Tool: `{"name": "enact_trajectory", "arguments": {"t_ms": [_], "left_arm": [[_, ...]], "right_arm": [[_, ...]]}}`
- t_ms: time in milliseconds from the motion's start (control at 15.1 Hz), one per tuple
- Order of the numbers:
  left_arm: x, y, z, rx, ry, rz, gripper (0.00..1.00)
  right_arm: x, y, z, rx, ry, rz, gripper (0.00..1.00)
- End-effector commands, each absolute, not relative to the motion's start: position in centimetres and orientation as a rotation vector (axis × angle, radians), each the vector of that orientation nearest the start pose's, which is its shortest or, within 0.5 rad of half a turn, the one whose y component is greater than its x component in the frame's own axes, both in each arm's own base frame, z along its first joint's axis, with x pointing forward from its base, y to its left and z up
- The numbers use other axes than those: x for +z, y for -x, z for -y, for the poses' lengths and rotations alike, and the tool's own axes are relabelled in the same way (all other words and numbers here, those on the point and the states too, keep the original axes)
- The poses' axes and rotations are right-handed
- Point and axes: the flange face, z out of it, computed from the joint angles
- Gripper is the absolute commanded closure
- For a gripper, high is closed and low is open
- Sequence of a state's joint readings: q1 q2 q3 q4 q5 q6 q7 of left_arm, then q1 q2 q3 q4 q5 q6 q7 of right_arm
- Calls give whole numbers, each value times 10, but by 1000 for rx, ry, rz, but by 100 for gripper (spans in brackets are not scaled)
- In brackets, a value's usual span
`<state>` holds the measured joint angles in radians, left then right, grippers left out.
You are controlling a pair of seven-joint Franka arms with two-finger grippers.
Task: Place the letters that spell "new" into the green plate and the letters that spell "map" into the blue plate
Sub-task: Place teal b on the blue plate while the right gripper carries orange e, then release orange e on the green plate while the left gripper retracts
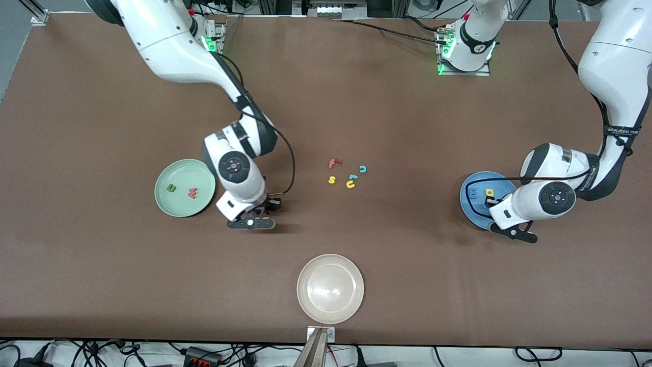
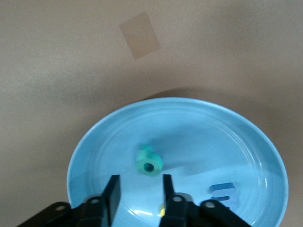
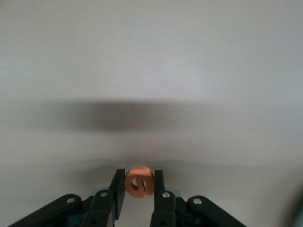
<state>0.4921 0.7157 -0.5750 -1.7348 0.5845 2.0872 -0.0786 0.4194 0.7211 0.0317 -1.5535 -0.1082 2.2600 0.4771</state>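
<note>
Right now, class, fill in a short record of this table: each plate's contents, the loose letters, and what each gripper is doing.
green plate: dark green n and pink-red w
blue plate: blue m, yellow a, teal p
cream plate: nothing in it
loose letters mid-table: red f, yellow s, teal c, yellow u, small teal piece
left gripper: open over the blue plate, the p lying free
right gripper: shut on orange e, over bare table beside the green plate
</note>
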Motion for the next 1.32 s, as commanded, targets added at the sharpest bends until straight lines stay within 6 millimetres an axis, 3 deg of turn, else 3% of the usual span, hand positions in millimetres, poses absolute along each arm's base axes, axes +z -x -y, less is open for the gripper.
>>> {"name": "enact_trajectory", "arguments": {"t_ms": [0, 199, 397, 596, 794, 927, 1125, 1192, 1258], "left_arm": [[219, -648, 0, 271, 2965, -459, 0], [254, -647, 15, 289, 2941, -467, 0], [297, -649, 36, 294, 2916, -492, 0], [360, -652, 63, 318, 2919, -485, 0], [425, -659, 67, 335, 2957, -447, 0], [473, -659, 58, 308, 2958, -396, 0], [527, -655, 45, 223, 2984, -326, 0], [550, -645, 50, 180, 3018, -308, 0], [562, -641, 41, 170, 3052, -249, 0]], "right_arm": [[258, -626, -234, 118, 3239, 155, 89], [269, -595, -182, 217, 3238, 258, 89], [252, -575, -148, 283, 3229, 299, 89], [222, -558, -120, 242, 3211, 301, 88], [212, -551, -113, 248, 3207, 300, 88], [207, -547, -112, 266, 3206, 300, 88], [204, -542, -115, 282, 3205, 308, 87], [204, -542, -116, 280, 3204, 310, 84], [201, -542, -116, 282, 3204, 308, 74]]}}
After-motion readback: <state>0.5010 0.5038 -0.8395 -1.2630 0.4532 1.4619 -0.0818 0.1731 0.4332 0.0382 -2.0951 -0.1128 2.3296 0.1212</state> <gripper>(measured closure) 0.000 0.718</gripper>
